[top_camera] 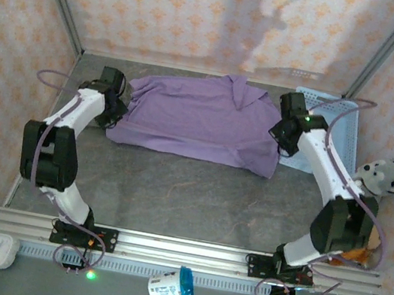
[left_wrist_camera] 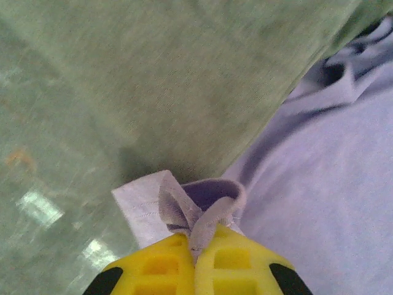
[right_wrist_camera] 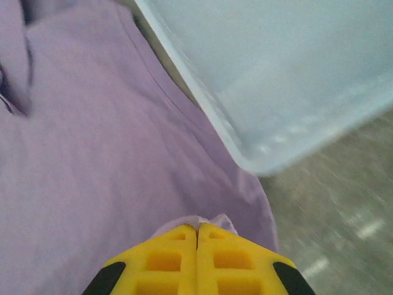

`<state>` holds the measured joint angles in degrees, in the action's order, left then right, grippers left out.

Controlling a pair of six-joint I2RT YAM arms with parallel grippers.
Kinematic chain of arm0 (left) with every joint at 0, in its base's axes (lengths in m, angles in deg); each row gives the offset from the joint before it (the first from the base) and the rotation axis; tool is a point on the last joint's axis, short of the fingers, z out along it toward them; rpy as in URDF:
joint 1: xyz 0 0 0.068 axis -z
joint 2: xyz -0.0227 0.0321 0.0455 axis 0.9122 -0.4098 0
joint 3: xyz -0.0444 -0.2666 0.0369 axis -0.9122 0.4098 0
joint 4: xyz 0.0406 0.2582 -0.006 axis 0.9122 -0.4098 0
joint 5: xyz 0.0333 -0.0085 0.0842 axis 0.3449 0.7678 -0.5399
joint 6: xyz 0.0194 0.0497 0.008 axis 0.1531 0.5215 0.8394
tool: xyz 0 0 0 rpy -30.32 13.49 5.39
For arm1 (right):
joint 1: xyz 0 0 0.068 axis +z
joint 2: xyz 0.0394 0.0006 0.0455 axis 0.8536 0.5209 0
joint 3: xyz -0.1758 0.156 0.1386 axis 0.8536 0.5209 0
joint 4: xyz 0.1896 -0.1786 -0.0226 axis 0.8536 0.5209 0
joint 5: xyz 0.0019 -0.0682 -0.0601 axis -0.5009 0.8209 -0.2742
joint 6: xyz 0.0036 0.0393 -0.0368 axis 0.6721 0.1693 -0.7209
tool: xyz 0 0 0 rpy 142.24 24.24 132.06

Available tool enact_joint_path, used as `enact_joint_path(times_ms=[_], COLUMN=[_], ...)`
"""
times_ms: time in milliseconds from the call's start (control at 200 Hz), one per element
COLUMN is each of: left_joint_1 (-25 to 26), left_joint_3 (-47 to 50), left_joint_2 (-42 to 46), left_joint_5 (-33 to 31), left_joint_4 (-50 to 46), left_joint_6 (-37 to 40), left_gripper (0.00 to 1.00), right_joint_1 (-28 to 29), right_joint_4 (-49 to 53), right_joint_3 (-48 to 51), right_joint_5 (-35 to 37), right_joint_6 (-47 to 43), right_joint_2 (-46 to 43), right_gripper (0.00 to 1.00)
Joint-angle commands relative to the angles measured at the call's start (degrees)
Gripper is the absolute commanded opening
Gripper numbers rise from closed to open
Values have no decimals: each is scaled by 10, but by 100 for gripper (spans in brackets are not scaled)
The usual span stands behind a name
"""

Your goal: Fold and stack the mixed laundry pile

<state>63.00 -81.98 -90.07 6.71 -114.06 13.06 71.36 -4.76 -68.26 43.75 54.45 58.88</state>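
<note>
Both my jaws clench the purple shirt point(top_camera: 194, 120), left jaws on its left edge, right jaws on its right. Its long axis runs sideways between them.

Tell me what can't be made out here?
- Top view: cup print too small to read.
- Top view: wolf toy partly hidden behind the right arm.
- Right wrist view: basket blurred, cut off by the top edge.
- Left wrist view: T-shirt cut off by the right edge.
</note>
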Motion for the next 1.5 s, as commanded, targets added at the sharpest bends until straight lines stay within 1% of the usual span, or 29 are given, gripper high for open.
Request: enact_joint_path(times_ms=[0,55,70,95,105,115,120,125,140,150,165,170,205,270,360,425,445,510,590,666,716,806,831,851,956,1151,1246,1296,1491], left_joint_1=[-10,-11,-12,-12,-13,-13,-12,-12,-12,-13,-12,-12,-11,-11,-12,-9,-8,-2,9,23,34,59,66,69,84,96,104,109,112], left_joint_3=[-84,-128,-138,-160,-168,-176,-180,-185,-196,-202,-216,-220,-236,-238,-214,-186,-174,-136,-90,-56,-36,-21,-21,-21,-27,-67,-61,-50,-15], left_joint_2=[-56,-94,-104,-125,-134,-141,-144,-148,-155,-162,-169,-172,-181,-173,-140,-116,-91,-55,-20,4,12,6,1,-6,-46,-145,-160,-162,-174], left_joint_5=[-35,-33,-31,-24,-22,-19,-17,-15,-11,-8,-7,-6,-2,0,-2,3,6,22,46,65,71,67,66,68,78,89,89,88,73], left_joint_4=[-44,-62,-66,-73,-78,-82,-85,-88,-95,-101,-110,-113,-121,-118,-107,-97,-91,-72,-47,-24,-8,8,8,9,25,25,30,37,37], left_joint_6=[4,9,10,13,15,16,16,17,18,18,19,19,23,30,38,43,45,50,51,46,44,44,43,42,40,55,54,52,58], left_gripper=[0,0,1,10,17,29,36,42,59,67,75,76,83,87,87,87,87,86,79,64,49,27,22,21,21,23,24,24,24], right_joint_1=[-13,-16,-16,-17,-17,-18,-18,-18,-18,-18,-19,-19,-19,-18,-17,-15,-14,-9,0,17,32,65,73,80,102,107,109,108,90], right_joint_4=[-26,-26,-25,-18,-12,-2,7,7,25,36,49,57,71,70,50,40,37,27,11,3,3,-14,-19,-23,-24,-36,-66,-76,-69], right_joint_3=[-94,-153,-170,-205,-220,-237,-253,-253,-280,-294,-320,-334,-370,-392,-360,-313,-296,-239,-167,-119,-99,-69,-66,-64,-85,-85,-45,-24,25], right_joint_5=[-4,-10,-13,-13,-12,-8,-3,-3,3,7,12,14,7,-10,-35,-49,-51,-63,-86,-100,-98,-98,-99,-97,-90,-69,-81,-74,-46], right_joint_6=[-37,-56,-64,-76,-78,-79,-80,-80,-80,-81,-83,-87,-98,-114,-127,-136,-138,-143,-142,-141,-138,-121,-118,-117,-94,-41,-28,-23,-26], right_joint_2=[79,133,147,175,185,197,208,208,224,233,248,255,277,286,259,228,215,178,137,114,108,111,115,122,172,243,247,247,250], right_gripper=[0,0,5,14,19,25,33,33,44,52,59,62,66,68,68,67,66,63,58,50,47,42,41,41,36,33,33,33,33])
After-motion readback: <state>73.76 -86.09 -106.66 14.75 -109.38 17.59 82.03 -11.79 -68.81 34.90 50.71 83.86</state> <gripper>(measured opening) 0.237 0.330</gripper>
